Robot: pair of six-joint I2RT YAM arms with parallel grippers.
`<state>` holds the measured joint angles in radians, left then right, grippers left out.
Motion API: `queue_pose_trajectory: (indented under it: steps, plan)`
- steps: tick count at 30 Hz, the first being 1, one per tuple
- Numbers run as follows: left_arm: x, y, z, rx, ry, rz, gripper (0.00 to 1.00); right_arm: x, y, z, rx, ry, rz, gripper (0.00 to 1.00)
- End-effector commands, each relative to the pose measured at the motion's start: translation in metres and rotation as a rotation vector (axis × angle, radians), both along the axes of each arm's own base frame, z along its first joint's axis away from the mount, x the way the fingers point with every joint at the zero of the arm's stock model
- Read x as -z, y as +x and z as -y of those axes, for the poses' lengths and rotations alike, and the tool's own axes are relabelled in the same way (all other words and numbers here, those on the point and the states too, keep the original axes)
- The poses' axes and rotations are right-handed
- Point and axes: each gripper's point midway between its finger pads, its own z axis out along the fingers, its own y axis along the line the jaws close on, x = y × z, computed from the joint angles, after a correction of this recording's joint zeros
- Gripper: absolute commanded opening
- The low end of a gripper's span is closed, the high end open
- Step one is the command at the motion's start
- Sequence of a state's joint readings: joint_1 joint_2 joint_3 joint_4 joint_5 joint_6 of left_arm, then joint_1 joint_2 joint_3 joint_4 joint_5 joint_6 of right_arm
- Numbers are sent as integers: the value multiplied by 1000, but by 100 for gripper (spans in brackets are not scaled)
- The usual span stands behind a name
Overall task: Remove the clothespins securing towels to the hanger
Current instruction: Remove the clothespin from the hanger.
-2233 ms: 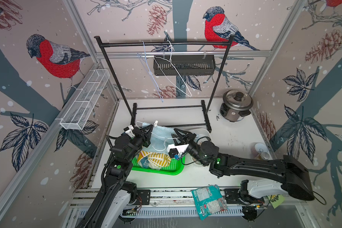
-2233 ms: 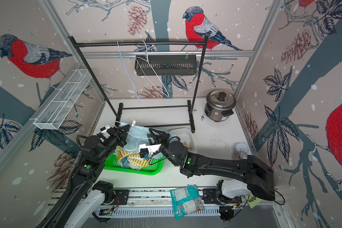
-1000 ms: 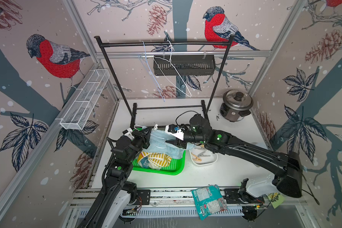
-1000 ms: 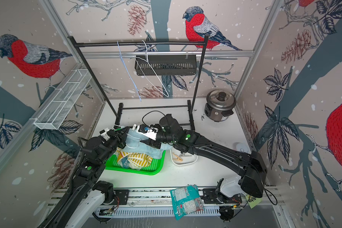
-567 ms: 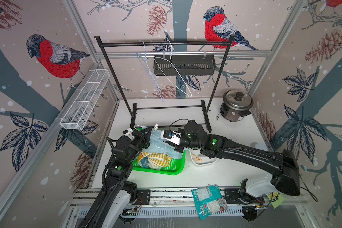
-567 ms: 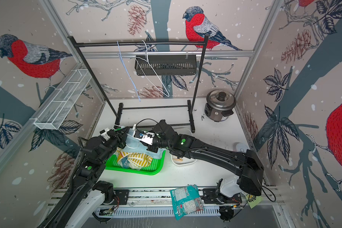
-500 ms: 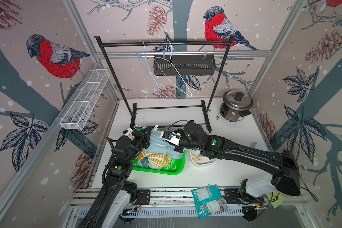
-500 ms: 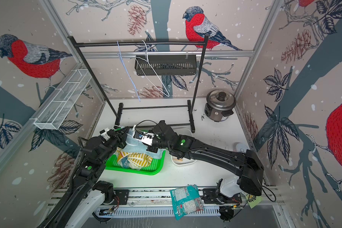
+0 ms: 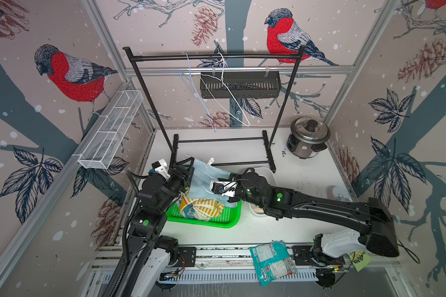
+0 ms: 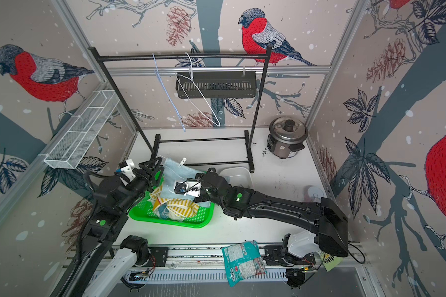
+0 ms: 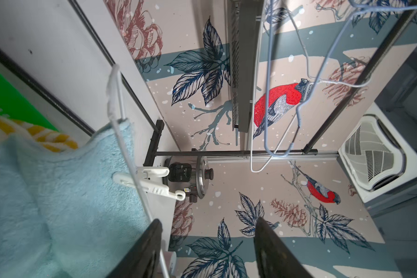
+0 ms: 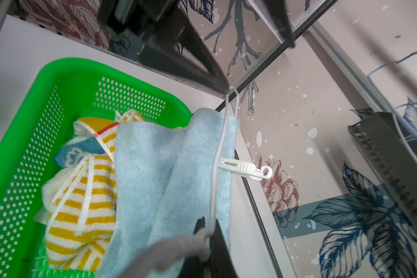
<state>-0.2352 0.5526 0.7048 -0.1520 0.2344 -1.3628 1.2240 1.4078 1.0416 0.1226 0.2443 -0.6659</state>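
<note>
A light-blue terry towel (image 9: 202, 174) (image 12: 154, 173) hangs over a white wire hanger (image 12: 217, 154) (image 11: 128, 149) above the green basket (image 9: 229, 223). One white plastic clothespin (image 9: 209, 162) (image 11: 152, 183) (image 12: 246, 168) pins it to the wire. My right gripper (image 9: 229, 178) (image 12: 208, 233) is shut on the hanger wire at the towel's edge. My left gripper (image 9: 187, 171) (image 11: 207, 231) is open at the hanger's other end, and the wire runs past one finger (image 11: 152, 240). In the basket lie the yellow-striped towel (image 12: 82, 192) and the teal-blue one (image 12: 77, 151).
A white bin (image 9: 268, 171) sits under my right arm. The black rack (image 9: 216, 56) carries two bare wire hangers (image 9: 227, 97). A rice cooker (image 9: 308, 137) stands at the back right. A snack packet (image 9: 272, 259) lies on the front rail.
My right gripper moved in to the hanger and shut on its wire. My left gripper, shut before, has opened at the hanger's far end.
</note>
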Motion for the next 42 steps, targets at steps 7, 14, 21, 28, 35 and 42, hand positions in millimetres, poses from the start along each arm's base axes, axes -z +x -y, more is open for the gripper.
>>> queue_pose_trajectory:
  steps: [7,14,21,28,35,42]
  plan:
    - [-35,10,6,168,717,155,64,-9,-6,1,41,-103,329,0]
    - [-53,15,44,478,1058,479,70,-5,-22,14,-59,-123,419,0]
    - [-43,1,64,731,1245,769,82,-3,-22,24,-73,-155,475,0]
    - [-35,-4,58,803,1288,870,85,-6,-22,26,-80,-131,478,0]
    - [-8,-4,44,764,1360,870,87,-2,-19,27,-81,-126,482,0]
    - [16,-1,50,855,1344,913,87,-4,-22,26,-97,-130,504,0]
